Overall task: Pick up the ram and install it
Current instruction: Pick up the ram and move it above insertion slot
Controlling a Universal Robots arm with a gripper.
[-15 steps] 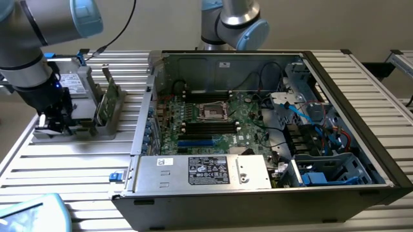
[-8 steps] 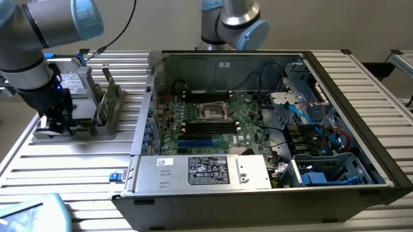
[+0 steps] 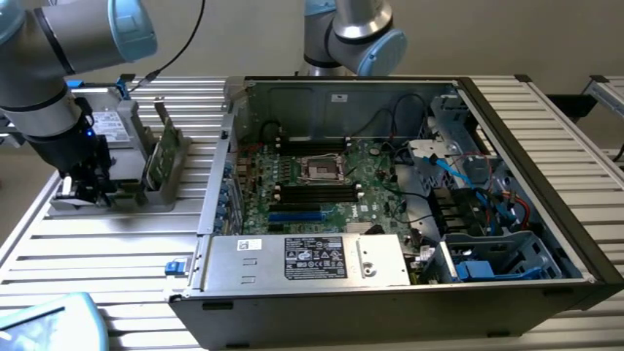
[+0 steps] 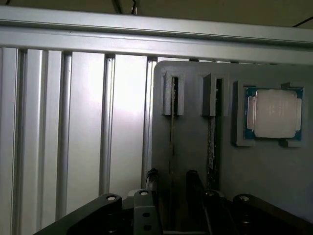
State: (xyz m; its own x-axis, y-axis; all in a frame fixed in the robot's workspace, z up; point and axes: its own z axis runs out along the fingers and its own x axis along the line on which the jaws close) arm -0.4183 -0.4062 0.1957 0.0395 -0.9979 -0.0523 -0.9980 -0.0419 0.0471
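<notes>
Exterior view: my hand (image 3: pixel 86 194) is down at the grey holder (image 3: pixel 146 199) on the slatted tabletop (image 3: pixel 98 248), on the exterior view's left of the open PC case (image 3: pixel 546 219). The holder stands its boards on edge, which I read as letting me come at them from above. One tall green card (image 3: pixel 168 157) stands in it, just beside my hand on the case side. My hand blocks the ram from this angle, so I can't place it here. The case lies on its side with the motherboard (image 3: pixel 322 186) facing up, so the sockets look reachable from above. Count: one case, one motherboard, one power supply (image 3: pixel 302 256). Black memory slots sit on either side of the processor socket (image 3: pixel 320 168); I can't count them reliably.

Wrist view: looking down onto the holder (image 4: pixel 234 171). It has two slots, with one board edge in each. The ram (image 4: pixel 172 132) is the thin edge in the slot farther from the processor chip (image 4: pixel 275 113). A second ram stick's edge is in the slot between them. My fingers (image 4: pixel 191 180) are apart, one on each side of the ram, with a gap showing on both sides, so I'm straddling it, not clamped. There is one chip, lying flat in its own pocket, well clear of my fingers. My read: the ram is seated in the holder and not yet gripped.
</notes>
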